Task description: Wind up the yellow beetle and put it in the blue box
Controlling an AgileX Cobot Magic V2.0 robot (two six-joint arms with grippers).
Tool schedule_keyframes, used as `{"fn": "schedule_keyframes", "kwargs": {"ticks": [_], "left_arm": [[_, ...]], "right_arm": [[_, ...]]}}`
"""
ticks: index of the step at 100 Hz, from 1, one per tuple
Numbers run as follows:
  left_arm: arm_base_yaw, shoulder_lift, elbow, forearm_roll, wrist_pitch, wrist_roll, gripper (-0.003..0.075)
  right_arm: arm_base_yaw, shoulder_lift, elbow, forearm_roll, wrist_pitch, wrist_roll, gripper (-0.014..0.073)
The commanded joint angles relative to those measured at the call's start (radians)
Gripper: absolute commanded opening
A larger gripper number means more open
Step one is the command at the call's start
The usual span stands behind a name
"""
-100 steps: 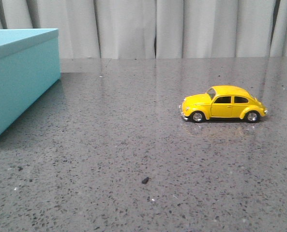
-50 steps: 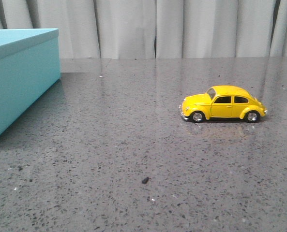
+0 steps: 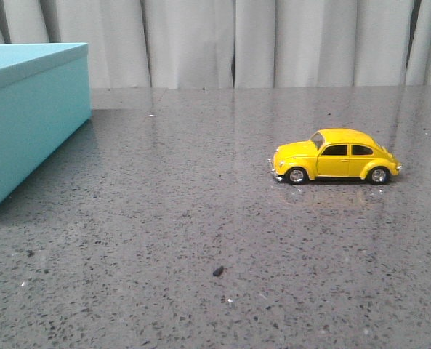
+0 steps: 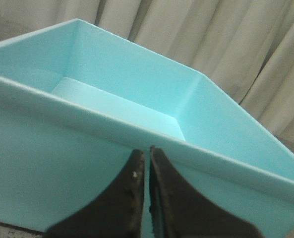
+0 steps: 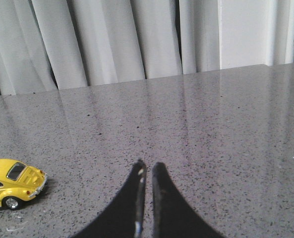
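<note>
The yellow beetle (image 3: pixel 336 156) stands on its wheels on the grey table, right of centre, nose pointing left. It shows again in the right wrist view (image 5: pixel 14 182), off to one side of my right gripper (image 5: pixel 147 165), which is shut with nothing in it and apart from the car. The blue box (image 3: pixel 27 109) sits at the far left of the table. In the left wrist view the blue box (image 4: pixel 112 94) is open and empty inside, no lid on it. My left gripper (image 4: pixel 147 151) is shut and empty, close to the box's near wall. Neither arm shows in the front view.
A small dark speck (image 3: pixel 218 271) lies on the speckled grey table (image 3: pixel 164 218) in front of centre. Pale curtains (image 3: pixel 273 43) hang along the far edge of the table.
</note>
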State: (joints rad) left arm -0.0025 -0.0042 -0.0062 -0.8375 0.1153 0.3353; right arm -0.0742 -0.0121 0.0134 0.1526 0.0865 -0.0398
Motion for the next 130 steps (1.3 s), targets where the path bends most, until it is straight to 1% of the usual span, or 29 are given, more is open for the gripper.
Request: {"fn": "schedule_keyframes", "kwargs": {"ticks": [1,55,59,64,69,74,76,81,86,90,97,106,120,130], "left_arm": [[-0.008,-0.032,0.045,-0.013,-0.048,0.001,-0.0020],[-0.008,-0.032,0.045,-0.013,-0.046,0.001,-0.0020],[-0.008,-0.032,0.045,-0.037,-0.046,0.001,-0.0020],[-0.008,-0.032,0.045,-0.110,-0.046,0.001,-0.0020],[-0.008,-0.032,0.045,-0.181,-0.046,0.001,-0.0019],[-0.008,-0.032,0.045,-0.212,-0.044,0.001,-0.0019],[-0.008,-0.032,0.045,-0.214,-0.042,0.001,-0.0019],[-0.008,-0.032,0.036,-0.212,-0.028,0.001,-0.0020],[-0.008,-0.032,0.024,-0.204,0.001,0.003,-0.0020],[-0.008,-0.030,0.012,-0.187,0.036,0.003,-0.0020],[-0.008,-0.025,-0.022,-0.137,0.089,0.003,-0.0020],[-0.008,0.000,-0.084,-0.060,0.121,0.005,-0.0020],[-0.008,0.089,-0.218,0.085,0.169,0.032,-0.0020],[-0.008,0.180,-0.323,0.155,0.220,0.032,-0.0020]], "right_arm": [[-0.006,-0.005,0.026,0.007,-0.074,-0.002,-0.0048],[-0.006,-0.005,0.026,0.009,-0.074,-0.002,-0.0048],[-0.006,-0.005,0.026,0.009,-0.074,-0.002,-0.0048],[-0.006,-0.005,0.026,0.024,-0.074,0.000,-0.0048],[-0.006,-0.005,0.026,0.083,-0.086,0.000,-0.0048],[-0.006,-0.005,0.026,0.199,-0.108,0.000,-0.0048],[-0.006,-0.005,0.026,0.233,-0.117,0.000,-0.0048],[-0.006,-0.005,0.019,0.379,-0.130,0.000,-0.0048],[-0.006,-0.005,0.009,0.494,-0.133,0.000,-0.0048],[-0.006,-0.005,-0.004,0.543,-0.127,0.000,-0.0048],[-0.006,-0.005,-0.044,0.552,-0.086,0.000,-0.0050],[-0.006,-0.001,-0.123,0.531,0.030,-0.015,-0.0049],[-0.006,0.062,-0.277,0.525,0.221,-0.158,-0.0049],[-0.006,0.166,-0.396,0.519,0.307,-0.259,-0.0049]]}}
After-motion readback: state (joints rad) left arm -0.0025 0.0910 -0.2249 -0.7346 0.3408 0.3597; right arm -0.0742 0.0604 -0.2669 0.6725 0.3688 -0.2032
